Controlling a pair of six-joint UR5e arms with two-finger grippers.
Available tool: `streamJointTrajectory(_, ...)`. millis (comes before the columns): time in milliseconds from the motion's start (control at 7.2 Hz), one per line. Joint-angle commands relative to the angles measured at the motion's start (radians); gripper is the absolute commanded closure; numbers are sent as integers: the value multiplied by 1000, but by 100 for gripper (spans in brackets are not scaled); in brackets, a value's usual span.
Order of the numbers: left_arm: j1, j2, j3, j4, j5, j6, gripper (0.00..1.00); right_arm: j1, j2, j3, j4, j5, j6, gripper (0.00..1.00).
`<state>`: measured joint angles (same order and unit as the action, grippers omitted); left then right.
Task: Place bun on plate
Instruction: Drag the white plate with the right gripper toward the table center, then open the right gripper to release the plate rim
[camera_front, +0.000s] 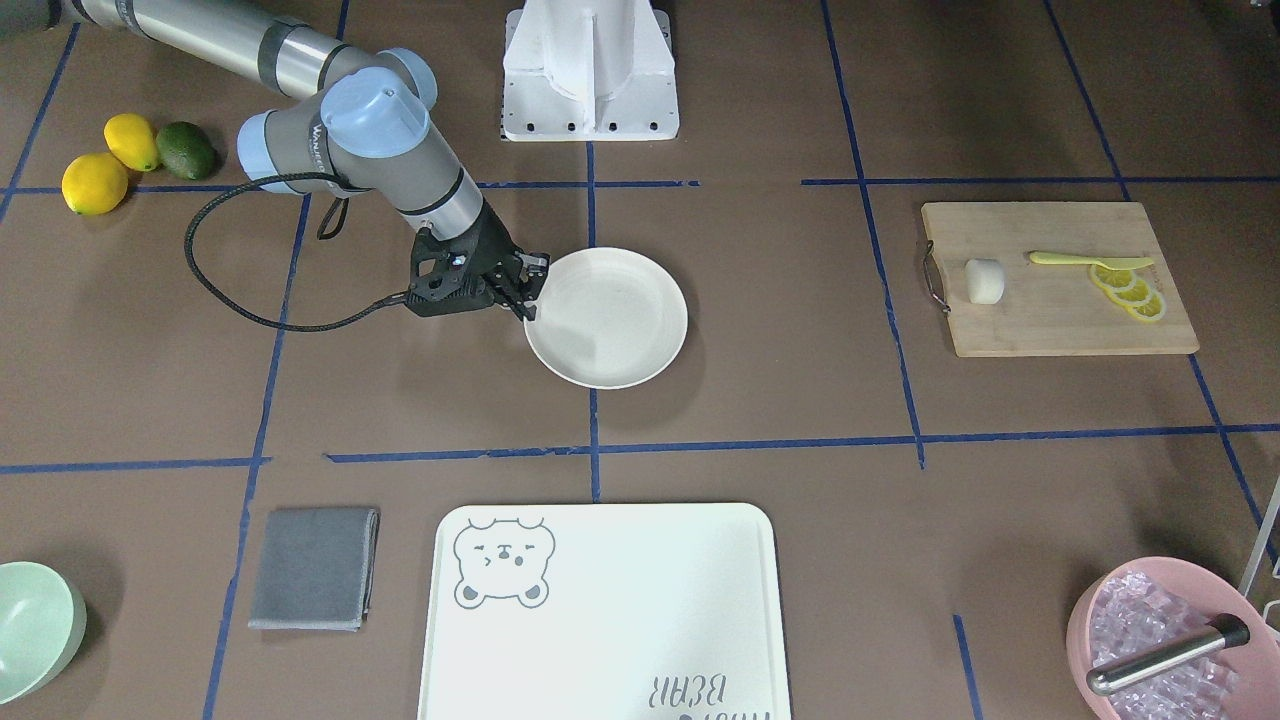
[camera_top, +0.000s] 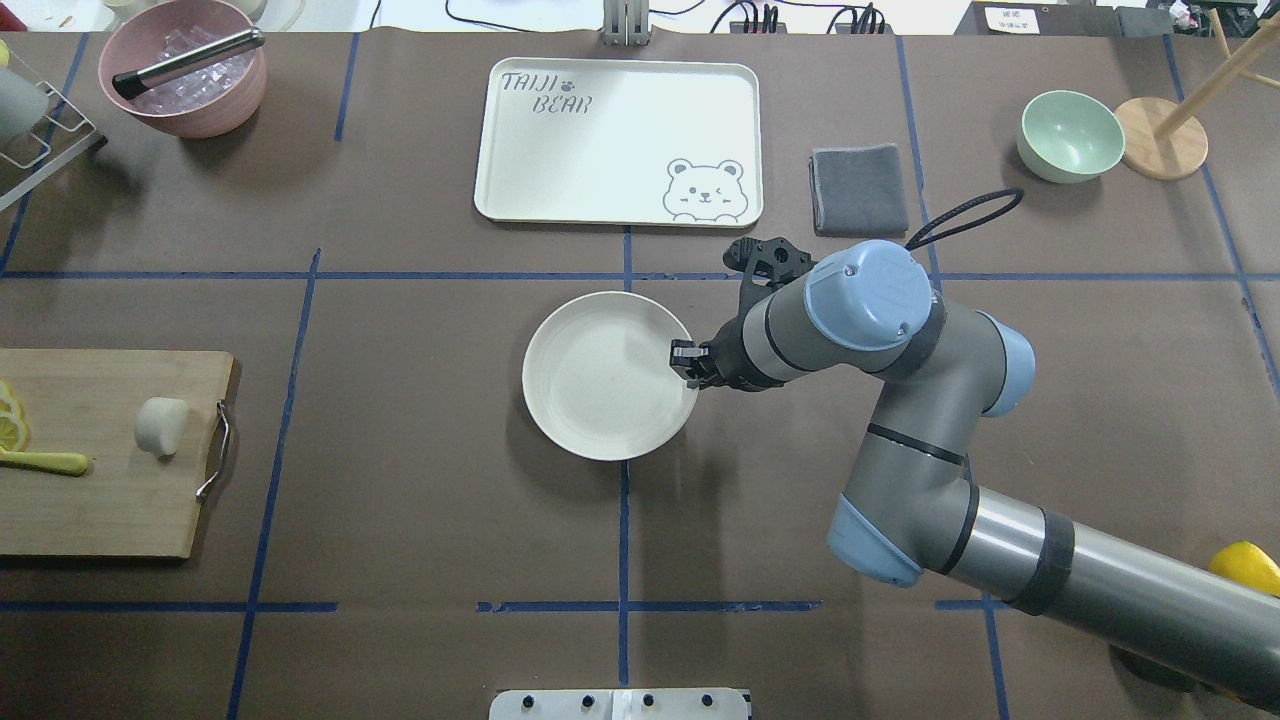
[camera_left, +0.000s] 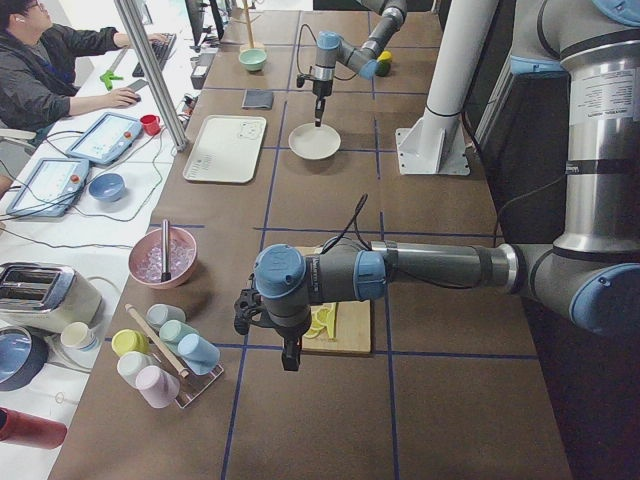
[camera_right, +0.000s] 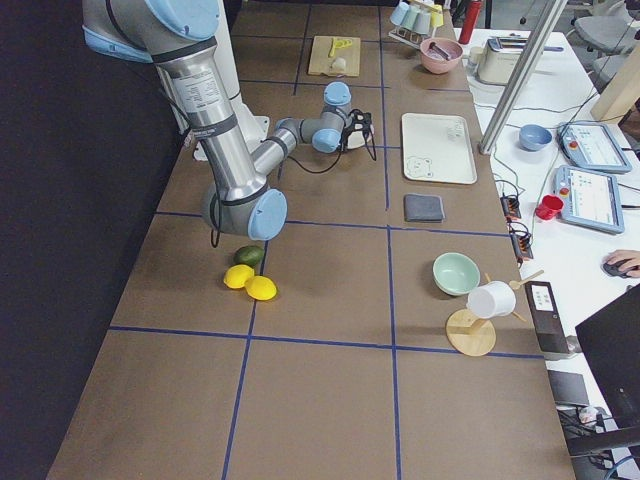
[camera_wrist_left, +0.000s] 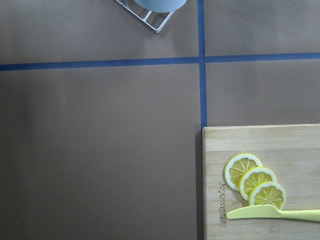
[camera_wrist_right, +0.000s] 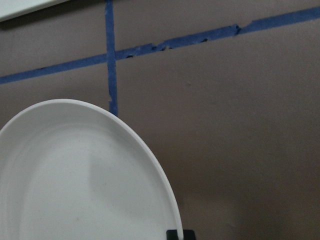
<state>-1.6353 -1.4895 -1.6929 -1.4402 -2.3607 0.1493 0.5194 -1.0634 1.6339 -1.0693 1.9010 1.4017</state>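
Right gripper (camera_front: 528, 290) sits low at the rim of the plate (camera_front: 620, 340), on its side nearest that arm. It's pinching the edge. Plate is mid-table. Bun (camera_front: 984, 280) is well apart from it, on the cutting board (camera_front: 1060, 325) near the handle end, with lemon slices (camera_front: 1130, 292) and a yellow knife (camera_front: 1085, 260). Left gripper (camera_left: 290, 352) hangs beside that board; it's empty, but whether it's open or closed can't be told.

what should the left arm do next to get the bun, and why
Probably slide the left gripper along the cutting board toward the bun until it is overhead. The bun sits untouched near the board's handle, the plate is empty, and the left wrist view shows lemon slices and a knife, not the bun.
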Motion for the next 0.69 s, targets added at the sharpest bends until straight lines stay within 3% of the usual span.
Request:
streamJointTrajectory(0,2,0,1,1,1,-1,0,-50,-13,4,-6,-56,0,100)
streamJointTrajectory(139,3,0,1,0,0,-1,0,-50,-13,9,-8,-50,0,76)
streamJointTrajectory(278,3,0,1,0,1,-1,0,-44,-15,18,-8,-51,0,1)
streamJointTrajectory(556,3,0,-1,0,1,-1,0,-14,-23,23,-21,-40,-3,0)
